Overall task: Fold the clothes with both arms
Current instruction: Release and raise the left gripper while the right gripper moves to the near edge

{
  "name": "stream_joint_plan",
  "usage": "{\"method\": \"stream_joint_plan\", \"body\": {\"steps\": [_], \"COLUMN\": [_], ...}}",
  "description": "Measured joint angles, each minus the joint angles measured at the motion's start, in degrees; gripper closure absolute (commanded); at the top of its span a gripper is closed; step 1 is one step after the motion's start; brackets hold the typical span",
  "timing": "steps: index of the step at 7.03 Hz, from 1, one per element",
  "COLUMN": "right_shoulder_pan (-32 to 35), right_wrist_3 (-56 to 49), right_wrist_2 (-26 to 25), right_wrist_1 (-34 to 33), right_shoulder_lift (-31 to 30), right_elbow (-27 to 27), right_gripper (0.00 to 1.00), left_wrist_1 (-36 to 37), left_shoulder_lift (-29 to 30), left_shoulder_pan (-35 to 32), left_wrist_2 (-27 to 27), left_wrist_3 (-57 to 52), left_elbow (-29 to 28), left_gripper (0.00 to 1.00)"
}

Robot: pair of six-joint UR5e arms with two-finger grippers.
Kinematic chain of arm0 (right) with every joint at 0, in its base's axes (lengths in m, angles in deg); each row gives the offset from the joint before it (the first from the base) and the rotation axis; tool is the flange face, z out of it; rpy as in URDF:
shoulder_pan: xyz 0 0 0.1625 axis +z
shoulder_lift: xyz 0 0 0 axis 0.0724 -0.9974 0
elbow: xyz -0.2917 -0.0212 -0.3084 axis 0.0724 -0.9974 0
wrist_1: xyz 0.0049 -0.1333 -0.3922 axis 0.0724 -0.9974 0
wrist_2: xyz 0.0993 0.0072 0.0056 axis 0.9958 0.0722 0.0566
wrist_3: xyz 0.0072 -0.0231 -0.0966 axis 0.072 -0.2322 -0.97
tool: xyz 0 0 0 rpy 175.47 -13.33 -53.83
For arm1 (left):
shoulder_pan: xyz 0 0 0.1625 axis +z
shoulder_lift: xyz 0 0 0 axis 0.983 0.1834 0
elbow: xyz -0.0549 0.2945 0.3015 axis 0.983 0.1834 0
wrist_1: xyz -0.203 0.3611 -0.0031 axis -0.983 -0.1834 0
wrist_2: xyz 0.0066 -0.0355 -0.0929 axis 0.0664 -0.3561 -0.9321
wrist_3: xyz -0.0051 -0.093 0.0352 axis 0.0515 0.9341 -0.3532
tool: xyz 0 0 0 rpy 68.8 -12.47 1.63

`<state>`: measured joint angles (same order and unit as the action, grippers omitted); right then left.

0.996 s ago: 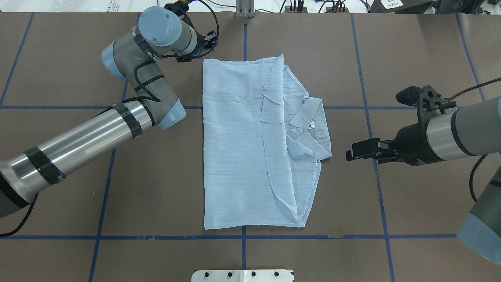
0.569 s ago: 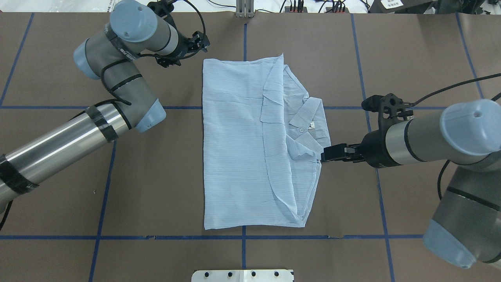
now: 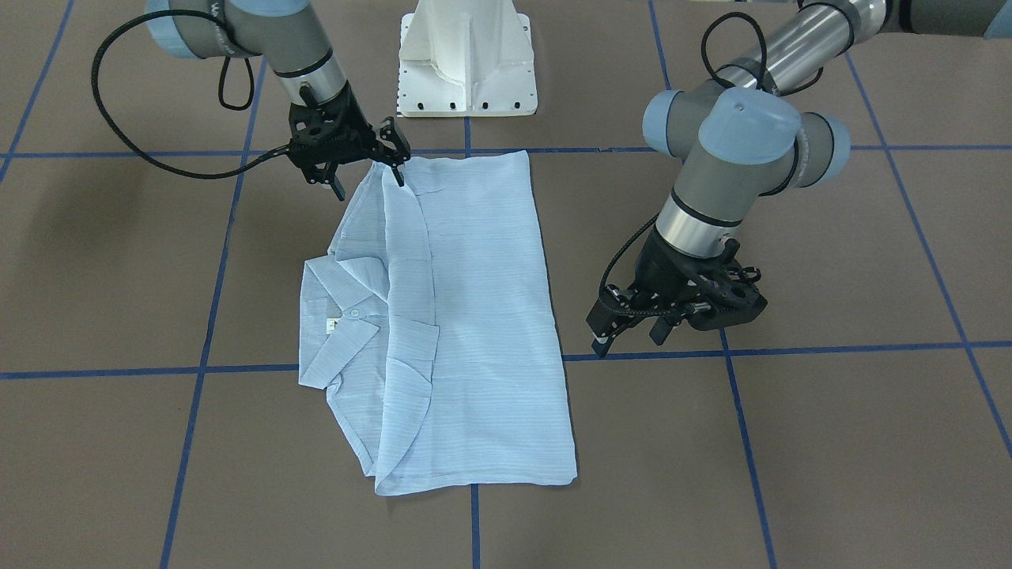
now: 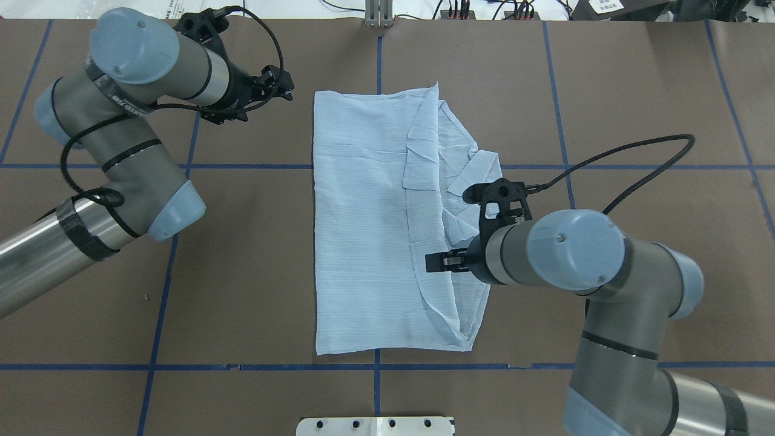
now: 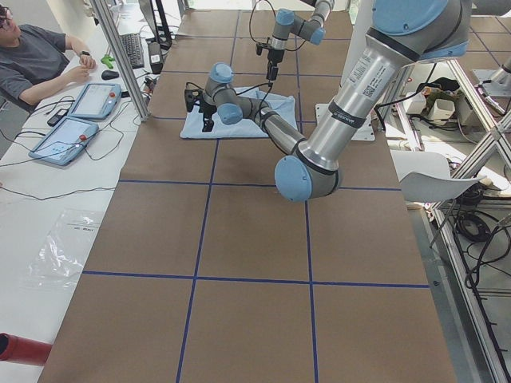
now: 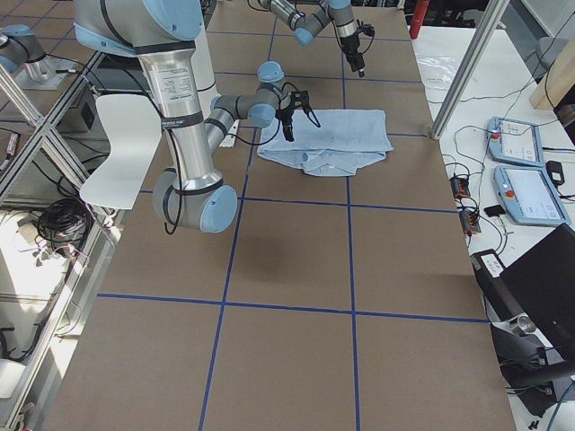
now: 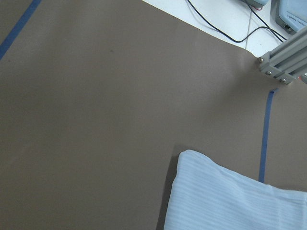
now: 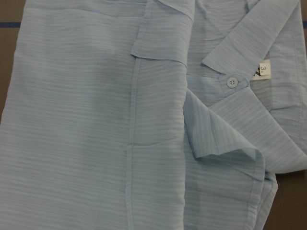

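Observation:
The light blue striped shirt (image 4: 363,230) lies folded into a rectangle in the middle of the table, collar (image 4: 478,175) and a white button (image 8: 231,82) on its right side. It also shows in the front view (image 3: 474,316). My left gripper (image 4: 280,85) is open and empty, hovering left of the shirt's far left corner (image 7: 230,196), apart from it; in the front view it (image 3: 602,336) is well above the table. My right gripper (image 4: 431,263) hangs above the shirt's right-hand fold, looks open and holds nothing; in the front view it (image 3: 398,158) is above the cloth.
The brown table top is marked into squares by blue tape (image 4: 157,290). The white pedestal base (image 3: 466,55) stands at the robot's edge. An aluminium post (image 4: 379,12) and cables sit at the far edge. An operator (image 5: 32,56) sits with tablets beyond that edge.
My left arm has drawn back to the left, away from the shirt's far corner. My right arm has swung in from the right until its gripper is over the shirt. The shirt has not moved.

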<state>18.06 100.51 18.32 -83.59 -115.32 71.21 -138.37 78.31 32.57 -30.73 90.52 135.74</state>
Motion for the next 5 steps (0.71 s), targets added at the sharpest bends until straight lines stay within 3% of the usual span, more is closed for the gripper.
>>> {"method": "stream_joint_plan", "body": {"steps": [3, 5], "right_shoulder_pan": [-7.58, -9.56], "right_wrist_3": [-5.36, -8.13], "right_wrist_2": [-11.8, -14.28], "right_wrist_1": [-4.83, -5.11], "right_shoulder_lift": [3.49, 2.98], "right_elbow": [-4.64, -5.74], "right_gripper": [0.0, 0.0], "left_wrist_1": [0.5, 0.58], "left_shoulder_lift": [-2.38, -2.45], "left_shoulder_pan": [0.22, 0.48], "left_wrist_2": [-0.81, -0.88], "left_wrist_3": [-0.1, -0.08], "left_elbow": [3.12, 3.11], "left_gripper": [0.0, 0.0]}}
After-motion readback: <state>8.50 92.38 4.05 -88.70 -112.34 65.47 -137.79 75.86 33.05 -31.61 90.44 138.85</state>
